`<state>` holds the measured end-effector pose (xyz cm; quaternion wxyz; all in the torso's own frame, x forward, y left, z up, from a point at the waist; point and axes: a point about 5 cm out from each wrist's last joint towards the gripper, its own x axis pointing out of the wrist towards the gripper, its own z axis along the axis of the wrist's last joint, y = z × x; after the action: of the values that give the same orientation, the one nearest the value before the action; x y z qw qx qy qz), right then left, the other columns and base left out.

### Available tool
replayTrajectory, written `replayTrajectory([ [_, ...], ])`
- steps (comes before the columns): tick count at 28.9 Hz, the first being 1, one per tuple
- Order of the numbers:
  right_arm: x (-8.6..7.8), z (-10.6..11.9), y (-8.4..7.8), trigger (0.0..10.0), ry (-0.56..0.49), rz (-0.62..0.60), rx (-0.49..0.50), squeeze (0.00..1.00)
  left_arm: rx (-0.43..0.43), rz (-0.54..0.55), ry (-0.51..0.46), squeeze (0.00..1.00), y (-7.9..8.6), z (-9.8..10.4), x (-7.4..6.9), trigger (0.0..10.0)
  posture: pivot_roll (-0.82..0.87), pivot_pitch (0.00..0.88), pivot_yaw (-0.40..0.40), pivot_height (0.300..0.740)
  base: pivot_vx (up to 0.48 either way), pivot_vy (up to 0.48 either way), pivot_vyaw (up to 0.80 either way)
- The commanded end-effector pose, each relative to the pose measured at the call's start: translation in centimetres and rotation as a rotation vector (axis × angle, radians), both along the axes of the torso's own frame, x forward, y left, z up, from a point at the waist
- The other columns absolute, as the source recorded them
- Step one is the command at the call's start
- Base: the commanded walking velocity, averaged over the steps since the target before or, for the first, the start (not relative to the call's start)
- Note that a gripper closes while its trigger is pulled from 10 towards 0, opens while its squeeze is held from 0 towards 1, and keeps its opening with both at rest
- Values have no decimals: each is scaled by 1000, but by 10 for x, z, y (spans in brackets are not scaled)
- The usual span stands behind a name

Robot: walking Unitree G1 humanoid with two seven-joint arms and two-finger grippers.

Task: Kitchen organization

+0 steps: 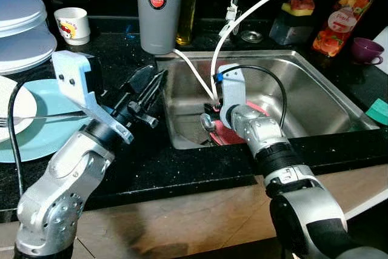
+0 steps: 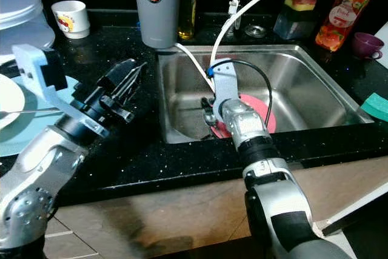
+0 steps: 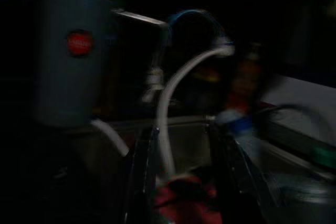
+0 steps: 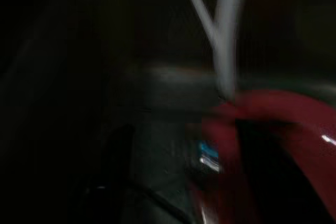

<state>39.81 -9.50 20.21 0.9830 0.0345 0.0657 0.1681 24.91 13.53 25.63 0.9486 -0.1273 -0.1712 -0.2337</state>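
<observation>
the right claw [image 1: 211, 121] reaches down into the sink [image 1: 315, 98], its fingers hidden behind the wrist, so i cannot tell how far open they are. the red plate [image 2: 262, 113] lies flat on the sink floor right under it: probably rigid, wet and slippery, best pinched at the rim. the left claw [image 2: 124, 83] hovers over the counter beside the sink, fingers apart, holding nothing. beyond stands a grey jug [image 1: 159, 7].

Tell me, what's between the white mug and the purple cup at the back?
Between the white mug and purple cup, the left eye view shows a grey tumbler, an oil bottle, the tap hoses, and a pump soap bottle.
</observation>
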Motion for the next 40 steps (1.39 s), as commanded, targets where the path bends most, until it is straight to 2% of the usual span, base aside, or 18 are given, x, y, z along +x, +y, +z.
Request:
replayTrajectory([
  [1, -2, 23, 4, 10000, -121, 64, 121, 0, -10, 59, 6, 0, 1, -3, 0, 10000, 176, 0, -81, 740, 0, 0, 0],
  [2, -8, 35, 10, 10000, -194, 162, 220, 0, -15, 128, 8, 0, 2, -4, -1, 10000, 179, 0, -82, 740, 0, 0, 0],
  [4, -8, 35, 10, 10000, -194, 162, 220, 0, -15, 128, 8, 0, 2, -4, -1, 10000, 179, 0, -82, 740, 0, 0, 0],
  [6, -14, 41, 15, 10000, -250, 224, 249, 0, 29, 190, 20, 0, 0, -11, -6, 10000, 191, 0, -91, 740, 0, 0, 713],
  [7, -14, 41, 15, 10000, -250, 224, 249, 0, 29, 190, 20, 0, 0, -11, -6, 10000, 191, 0, -91, 740, 0, 0, 706],
  [9, -17, 44, 20, 10000, -283, 266, 267, 0, 45, 261, 44, 0, -1, -21, -12, 10000, 199, 0, -99, 740, 0, 0, 675],
  [13, -19, 44, 27, 10000, -298, 309, 249, 0, 67, 302, 51, 0, -6, -26, -19, 10000, 210, 0, -111, 740, 0, 0, 672],
  [17, -23, 45, 39, 10000, -320, 378, 225, 0, 131, 358, 3, 0, -7, -19, -26, 10000, 228, 0, -123, 740, 0, 0, 675],
  [22, -26, 49, 46, 10000, -347, 439, 236, 0, 199, 452, -73, 0, 7, -2, -28, 10000, 246, 0, -126, 740, 0, 0, 675],
  [29, -32, 48, 53, 10000, -370, 507, 236, 0, 228, 503, -101, 0, 15, 5, -28, 10000, 255, 0, -129, 740, 0, 0, 675],
  [35, -36, 45, 61, 10000, -397, 570, 165, 0, 245, 530, -105, 0, 20, 6, -27, 10000, 260, 0, -127, 740, 0, 0, 673],
  [36, -37, 42, 67, 10000, -406, 587, 86, 0, 253, 539, -99, 0, 22, 5, -27, 10000, 264, 0, -129, 740, 0, 0, 675],
  [37, -37, 42, 67, 10000, -406, 587, 86, 0, 253, 539, -99, 0, 22, 5, -27, 10000, 264, 0, -129, 740, 0, 0, 675],
  [39, -29, 32, 69, 10000, -414, 491, -100, 0, 258, 544, -88, 0, 24, 4, -27, 10000, 265, 0, -129, 740, 0, 0, 675],
  [40, -28, 31, 69, 10000, -412, 473, -115, 0, 259, 544, -85, 0, 24, 4, -27, 10000, 265, 0, -129, 740, 0, 0, 675],
])
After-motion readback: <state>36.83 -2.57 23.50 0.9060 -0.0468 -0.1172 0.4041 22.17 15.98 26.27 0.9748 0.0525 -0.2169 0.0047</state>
